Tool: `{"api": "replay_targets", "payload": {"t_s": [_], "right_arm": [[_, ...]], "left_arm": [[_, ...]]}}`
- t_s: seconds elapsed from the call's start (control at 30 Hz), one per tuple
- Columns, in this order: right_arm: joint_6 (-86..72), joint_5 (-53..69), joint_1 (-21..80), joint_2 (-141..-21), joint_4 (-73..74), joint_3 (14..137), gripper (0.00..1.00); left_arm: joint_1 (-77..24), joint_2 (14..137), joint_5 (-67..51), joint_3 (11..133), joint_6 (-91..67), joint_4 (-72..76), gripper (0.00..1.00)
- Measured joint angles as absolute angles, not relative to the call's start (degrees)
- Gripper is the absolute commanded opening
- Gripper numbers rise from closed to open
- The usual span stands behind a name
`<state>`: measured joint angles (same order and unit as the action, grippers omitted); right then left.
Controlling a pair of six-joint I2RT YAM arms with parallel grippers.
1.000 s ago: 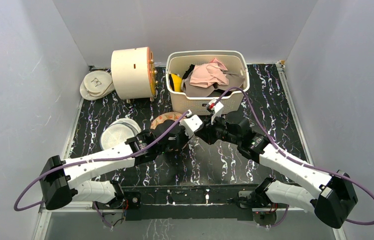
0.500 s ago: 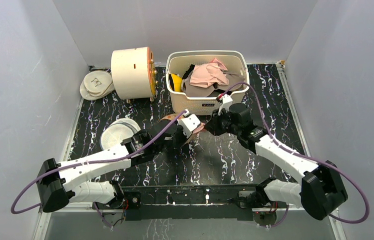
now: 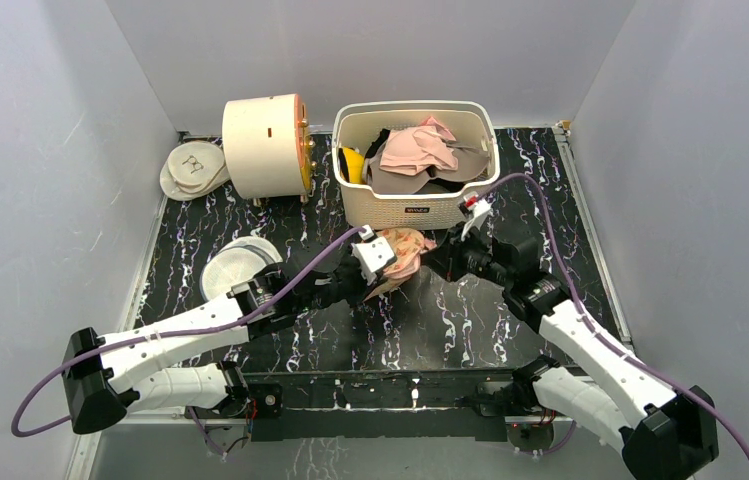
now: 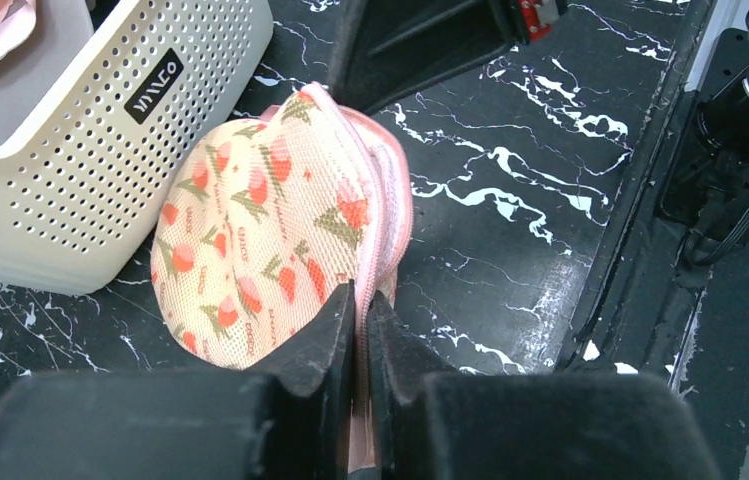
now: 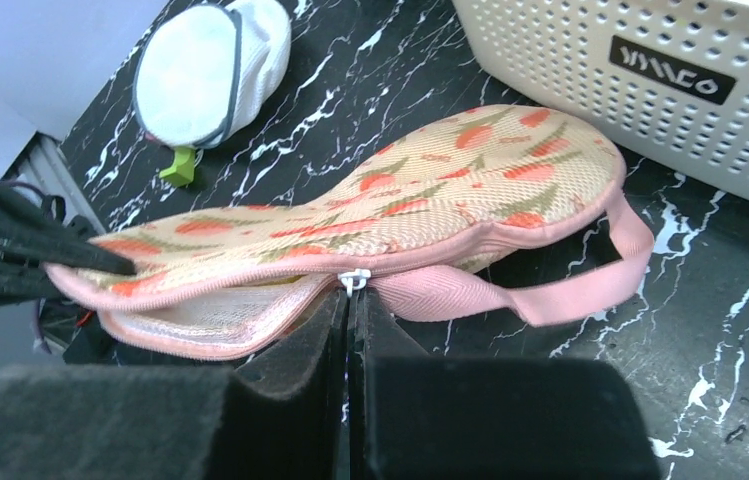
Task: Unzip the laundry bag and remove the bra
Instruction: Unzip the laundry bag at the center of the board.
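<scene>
bag location: the flat peanut-shaped cream laundry bag with orange-and-green floral print and pink trim is held on edge between both arms. it is just in front of the white perforated plastic basket, near the middle of the black marbled counter.
left fingers: closed flat on the pink trim at one end of the bag.
right fingers: closed on the small white zipper pull, about midway along the seam.
zipper state: open from the left-held end up to the pull; closed beyond it, toward the pink fabric strap.
risk 1: the pull slips out of the right fingers. cause: a small tab held by a thin pinch.
risk 2: the bag folds or trails along instead of unzipping. cause: slack fabric if the left hold does not oppose the pull.
risk 3: the strap or bag catches on the basket wall. cause: the two are very close.
hidden: the bra is not visible; only pale mesh shows in the opening. whether the bag's lower edge touches the counter cannot be told.
</scene>
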<state>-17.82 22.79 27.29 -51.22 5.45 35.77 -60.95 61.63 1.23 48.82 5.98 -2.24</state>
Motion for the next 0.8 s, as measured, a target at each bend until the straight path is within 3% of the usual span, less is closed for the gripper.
{"api": "replay_targets", "payload": {"t_s": [0.07,0.1,0.23,0.63,0.7,0.8], "right_arm": [[-17.65,24.21,27.2,-50.17,5.17,34.68,0.0],[-17.61,25.21,27.2,-50.09,4.93,34.26,0.0],[-17.23,29.43,27.29,-51.29,4.49,34.06,0.0],[-18.48,32.97,31.7,-54.24,2.04,34.06,0.0],[-18.61,32.71,32.95,-54.81,1.48,34.06,0.0],[-18.61,32.14,34.37,-55.37,1.26,34.06,0.0]], "left_arm": [[-60.95,61.65,1.19,48.82,6.2,-2.28,0.4],[-60.95,61.65,1.15,48.82,6.31,-2.28,0.46],[-60.95,61.8,0.99,48.82,6.31,-2.24,0.55],[-60.95,68.18,0.71,49.25,5.78,-3.7,0.57],[-60.95,68.97,0.45,49.36,5.54,-4.05,0.53],[-60.97,69.25,0.16,49.56,5.32,-4.78,0.38]]}}
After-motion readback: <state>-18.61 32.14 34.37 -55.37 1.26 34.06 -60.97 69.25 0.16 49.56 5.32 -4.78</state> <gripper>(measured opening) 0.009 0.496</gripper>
